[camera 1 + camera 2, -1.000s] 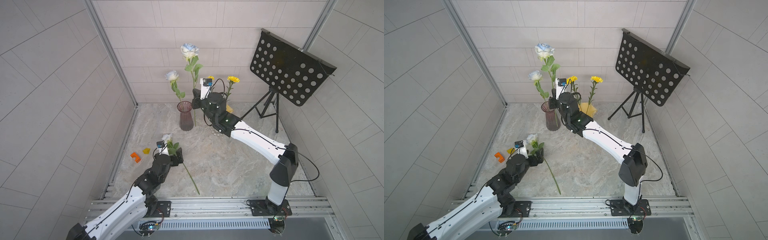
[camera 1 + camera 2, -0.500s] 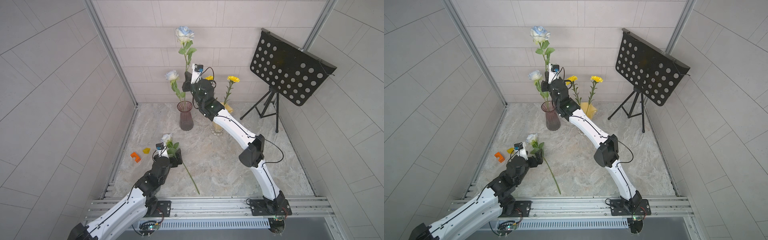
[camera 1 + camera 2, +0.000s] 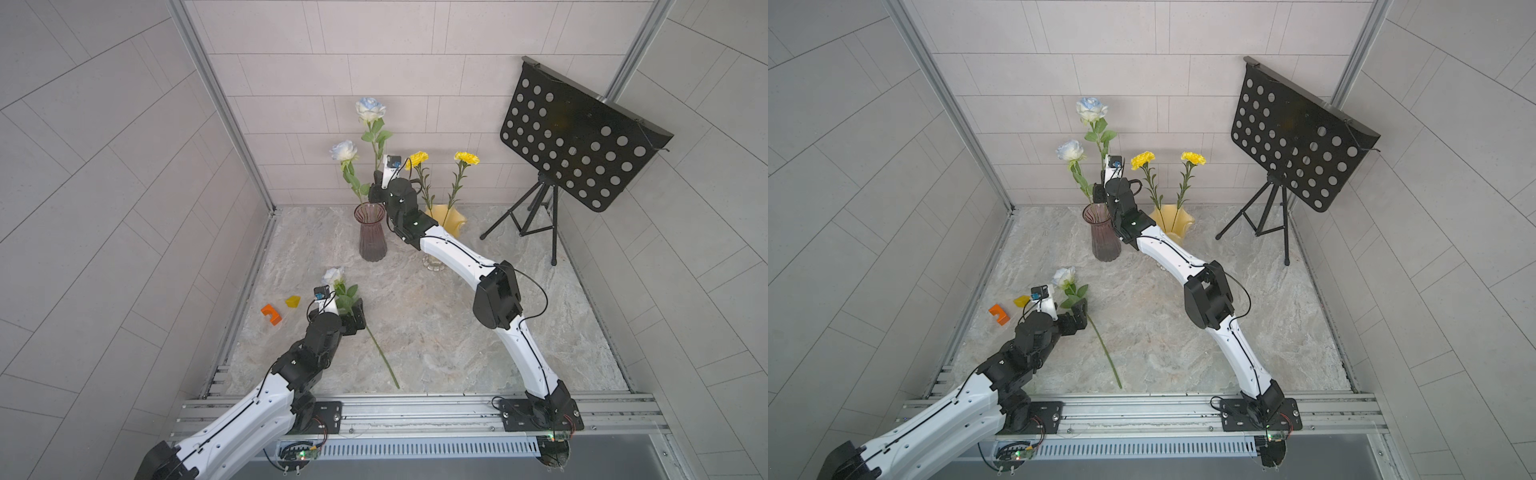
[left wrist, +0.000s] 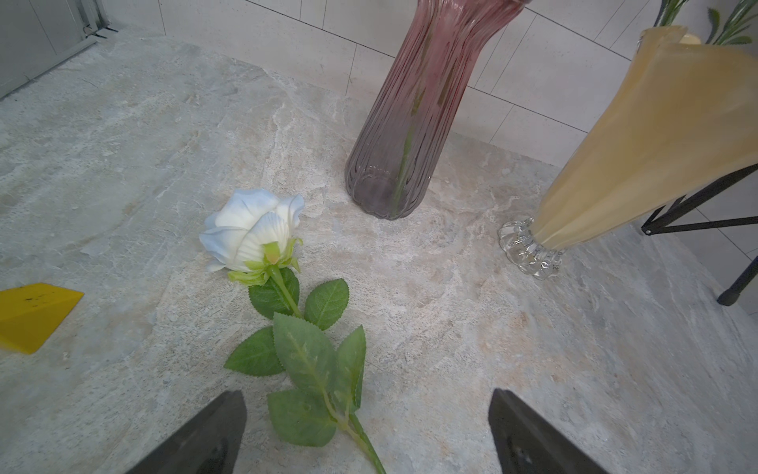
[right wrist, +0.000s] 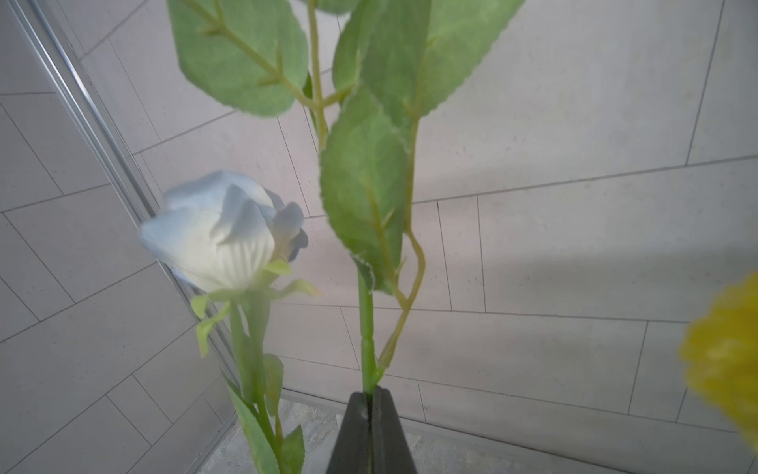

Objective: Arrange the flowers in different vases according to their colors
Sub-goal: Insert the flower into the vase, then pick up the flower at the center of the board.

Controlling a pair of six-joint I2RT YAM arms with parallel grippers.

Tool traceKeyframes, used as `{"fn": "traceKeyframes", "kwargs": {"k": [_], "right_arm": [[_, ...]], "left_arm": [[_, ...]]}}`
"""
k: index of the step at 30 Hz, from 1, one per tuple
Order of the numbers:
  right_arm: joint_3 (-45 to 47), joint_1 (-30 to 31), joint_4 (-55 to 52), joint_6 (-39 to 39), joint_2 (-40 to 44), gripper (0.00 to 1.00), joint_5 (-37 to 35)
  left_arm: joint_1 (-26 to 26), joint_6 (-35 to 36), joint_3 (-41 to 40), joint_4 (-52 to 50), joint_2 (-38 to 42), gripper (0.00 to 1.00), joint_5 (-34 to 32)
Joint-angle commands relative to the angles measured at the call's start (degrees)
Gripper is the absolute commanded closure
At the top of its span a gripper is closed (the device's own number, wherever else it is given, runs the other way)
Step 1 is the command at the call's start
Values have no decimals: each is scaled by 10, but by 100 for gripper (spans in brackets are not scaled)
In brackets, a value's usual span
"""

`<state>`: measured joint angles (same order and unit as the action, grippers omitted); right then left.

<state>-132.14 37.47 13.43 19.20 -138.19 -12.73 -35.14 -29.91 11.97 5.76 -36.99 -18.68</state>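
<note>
While the right gripper point(image 5: 371, 400) is clamped shut on the stem of a white rose point(image 3: 375, 139), held upright with the purple glass vase point(image 3: 371, 232) just below it, the stem's lower end is hidden. It could catch the flared rim, or snag the standing rose point(image 3: 351, 178) just beside the jaws, and tip the vase. The left gripper point(image 4: 367, 406) gapes wide, holding nothing, with a finger on either side of the lying rose point(image 4: 303, 353). Half a second ago the held rose was higher; it has come down towards the vase.
</note>
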Motion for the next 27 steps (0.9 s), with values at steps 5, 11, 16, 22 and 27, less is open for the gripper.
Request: {"fn": "traceKeyframes", "kwargs": {"k": [5, 11, 16, 22, 27], "right_arm": [[66, 8, 44, 34, 65, 64, -18], [175, 22, 52, 34, 153, 49, -13], [283, 36, 49, 23, 252, 48, -9], [398, 54, -45, 30, 382, 48, 36], [520, 67, -151, 61, 469, 49, 116]], "left_arm": [[3, 11, 14, -3, 20, 0, -9], [3, 5, 17, -37, 52, 0, -41], [3, -41, 20, -91, 86, 0, -134], [3, -102, 29, -176, 125, 0, -256], [3, -213, 37, -256, 141, 0, -368]]}}
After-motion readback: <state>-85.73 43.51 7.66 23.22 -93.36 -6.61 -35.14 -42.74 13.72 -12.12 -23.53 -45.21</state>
